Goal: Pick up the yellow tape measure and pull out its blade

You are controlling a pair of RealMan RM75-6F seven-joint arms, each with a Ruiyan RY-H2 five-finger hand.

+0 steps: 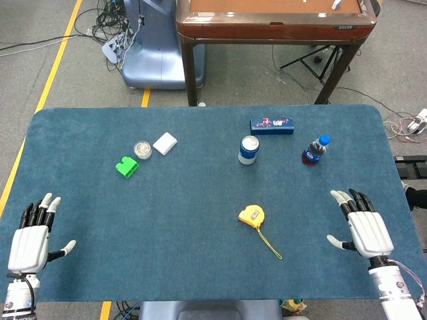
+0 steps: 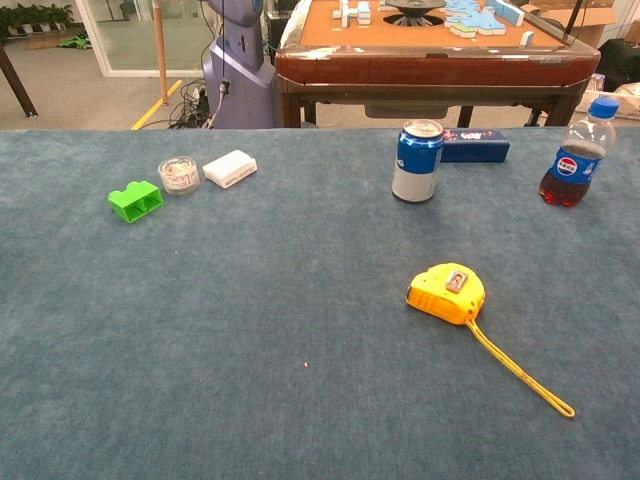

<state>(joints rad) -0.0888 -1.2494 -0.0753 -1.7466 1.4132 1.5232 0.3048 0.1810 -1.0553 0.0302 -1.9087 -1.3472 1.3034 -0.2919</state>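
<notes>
Head view: both hands are seen at the near corners of the blue-felt table (image 1: 200, 280), well apart from everything laid on it.
Chest view: no hand is shown; only the objects on the felt are seen.
Step in hand: none of the task is judged to have been done; the yellow tape measure (image 1: 251, 215) lies untouched and its blade is not drawn out.
Tape measure position: it is set flat near the middle of the table, somewhat toward the right side, with its yellow wrist cord (image 2: 520, 375) trailing toward the near right edge.
Left hand (image 1: 32, 240): it is held open, palm down, fingers extended and slightly spread, thumb out to the side; nothing is held or touched.
Right hand (image 1: 363, 227): it is likewise released, fingers extended, thumb splayed inward; nothing is grasped.
Next move: a reach by the right hand, the nearer of the two, is judged to be called for, with the fingers closed round the case; the blade tip would then have to be pinched by the other hand.
Blade tip: its place on the case cannot be told from either view.
Other objects: a blue can (image 2: 416, 160), a cola bottle (image 2: 574, 155), a dark blue box (image 1: 271, 125), a green block (image 2: 135, 200), a small round dish (image 2: 179, 174) and a white box (image 2: 230, 168) are set farther back, clear of the reach.
</notes>
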